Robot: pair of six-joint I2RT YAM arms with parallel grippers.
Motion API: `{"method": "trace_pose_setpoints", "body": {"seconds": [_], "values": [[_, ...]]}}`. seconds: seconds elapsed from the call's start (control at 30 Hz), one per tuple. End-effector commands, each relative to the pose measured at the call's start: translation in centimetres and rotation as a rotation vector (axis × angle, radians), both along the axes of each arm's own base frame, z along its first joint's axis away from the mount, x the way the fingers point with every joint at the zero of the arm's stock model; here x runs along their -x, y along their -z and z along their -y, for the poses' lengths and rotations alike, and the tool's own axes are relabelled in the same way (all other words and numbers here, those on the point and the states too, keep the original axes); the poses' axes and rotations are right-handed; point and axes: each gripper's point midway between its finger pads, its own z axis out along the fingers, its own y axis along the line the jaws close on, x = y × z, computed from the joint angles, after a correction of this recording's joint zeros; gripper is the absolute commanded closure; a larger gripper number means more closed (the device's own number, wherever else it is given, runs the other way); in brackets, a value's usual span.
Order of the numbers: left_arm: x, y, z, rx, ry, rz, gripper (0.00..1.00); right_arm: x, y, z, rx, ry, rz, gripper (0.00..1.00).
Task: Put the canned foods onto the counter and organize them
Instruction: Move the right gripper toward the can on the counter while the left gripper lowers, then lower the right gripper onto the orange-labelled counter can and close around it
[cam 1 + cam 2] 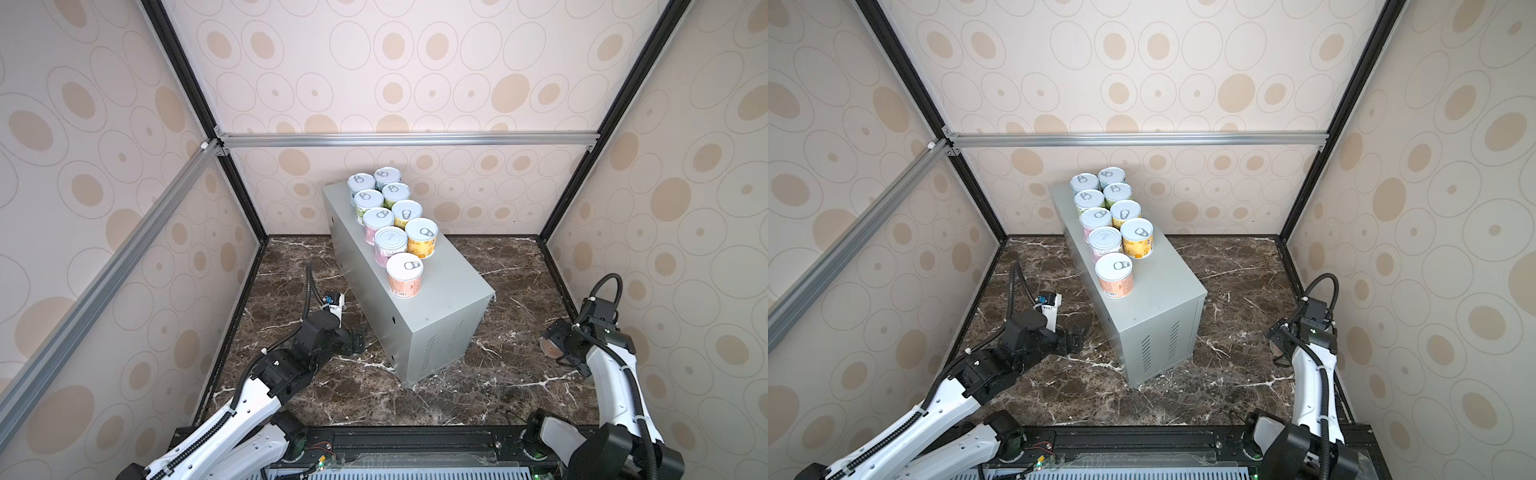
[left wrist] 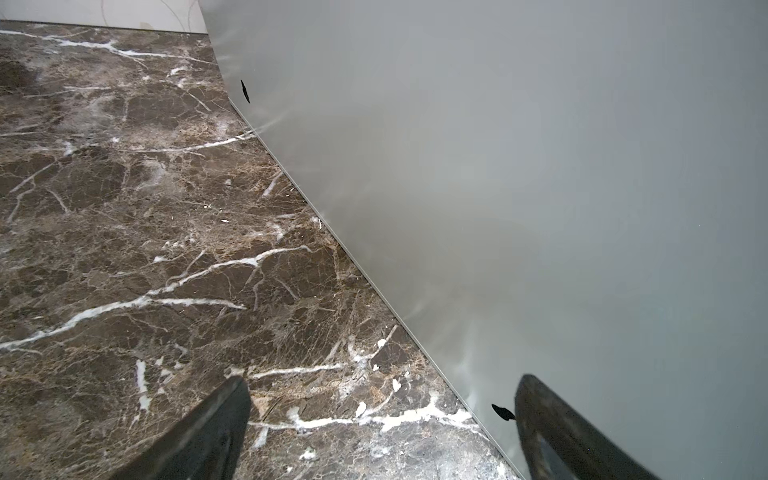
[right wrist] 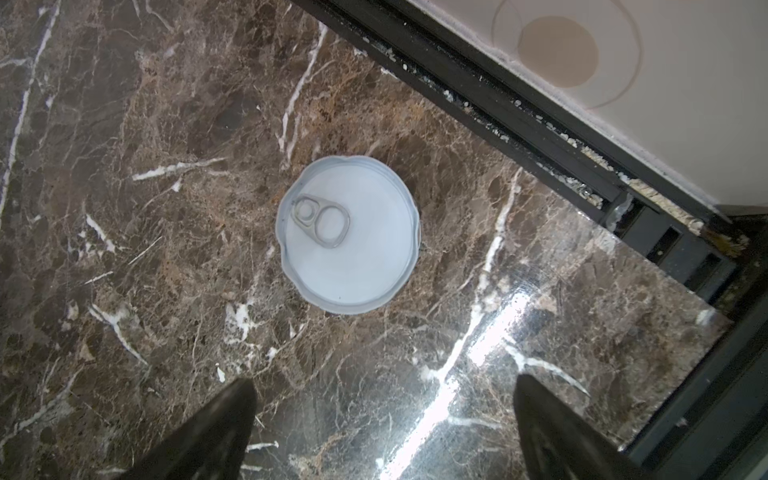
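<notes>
right claw (image 3: 384, 380) hangs open above the last loose can (image 3: 349, 235) on the marble (image 3: 124, 208), and should next lower and grip it.

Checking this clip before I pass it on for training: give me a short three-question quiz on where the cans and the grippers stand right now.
1. How many cans stand on the grey box?
2. True or false: the right gripper is shut on a can.
3. Where is the remaining can?
A) upright on the marble surface, below the right gripper
B) stacked on top of another can
C) lying on its side on the box

Key: 1) nine; 2) false, its jaws are open and hold nothing; 3) A.
</notes>
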Motion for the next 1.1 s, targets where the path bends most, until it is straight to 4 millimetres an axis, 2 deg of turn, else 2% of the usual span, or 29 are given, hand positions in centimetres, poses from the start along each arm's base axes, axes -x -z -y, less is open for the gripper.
{"method": "trace_pose_setpoints", "body": {"seconds": [0.0,0.53,1.07], "values": [[-0.2,-0.6,0.1,0.006,0.011,0.025,0.01,-0.7,0.5,0.3,-0.002,-0.003,0.021,0.01],[-0.3,-0.5,-0.4,-0.003,-0.013,0.031,0.01,-5.0,3.3,1.6,-0.035,-0.043,0.010,0.01],[-0.1,-1.3,-0.7,0.016,-0.023,0.059,0.01,-9.4,4.2,-0.1,-0.104,-0.215,0.034,0.01]]}}
